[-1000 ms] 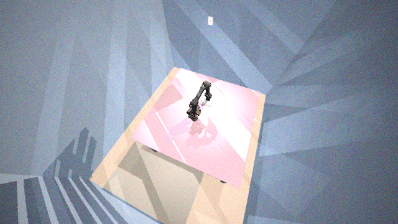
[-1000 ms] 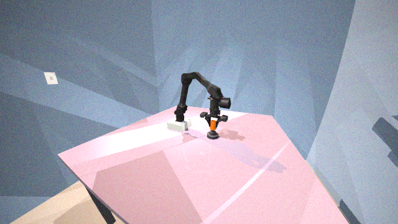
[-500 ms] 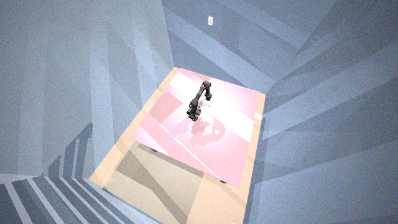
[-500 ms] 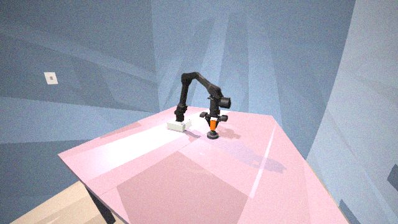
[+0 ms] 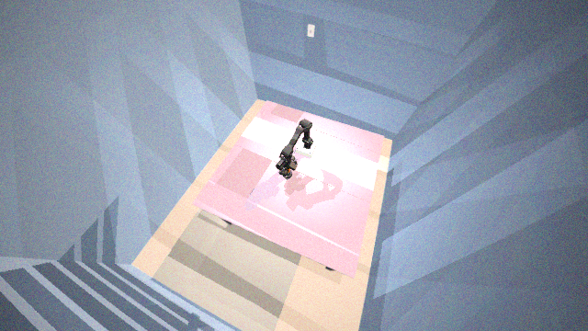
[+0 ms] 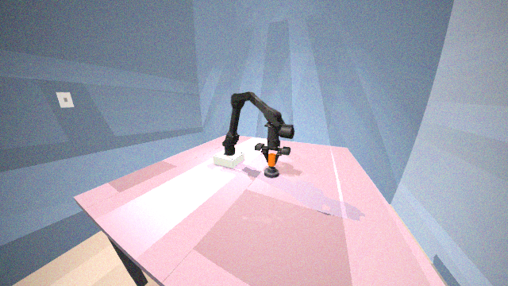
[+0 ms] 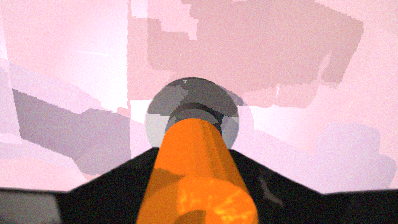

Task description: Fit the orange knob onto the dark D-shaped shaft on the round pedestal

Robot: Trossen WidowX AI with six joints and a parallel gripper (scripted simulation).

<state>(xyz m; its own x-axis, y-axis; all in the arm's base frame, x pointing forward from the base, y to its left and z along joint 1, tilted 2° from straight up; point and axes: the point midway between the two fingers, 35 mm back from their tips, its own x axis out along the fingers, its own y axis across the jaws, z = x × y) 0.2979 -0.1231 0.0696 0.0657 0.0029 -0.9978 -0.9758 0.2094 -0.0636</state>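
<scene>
The orange knob (image 6: 271, 160) (image 7: 192, 155) is upright between the two fingers of my gripper (image 6: 271, 159), which is shut on it. In the top view only a speck of orange shows at the gripper. The dark round pedestal (image 6: 271, 173) (image 7: 192, 90) stands on the table right under the knob. In the wrist view the knob's lower end overlaps the pedestal's raised middle. The dark shaft does not show; the knob or the fingers hide it. I cannot tell from these views whether the knob's lower end touches the pedestal or how far it is down.
The pink table (image 5: 322, 248) (image 6: 294, 246) carries the arm's white base block (image 6: 227, 160), behind and to the left of the pedestal in the exterior view. Hard-edged shadows and bright patches cross the table top. A small white plate (image 5: 310, 30) (image 6: 59, 95) is on the wall.
</scene>
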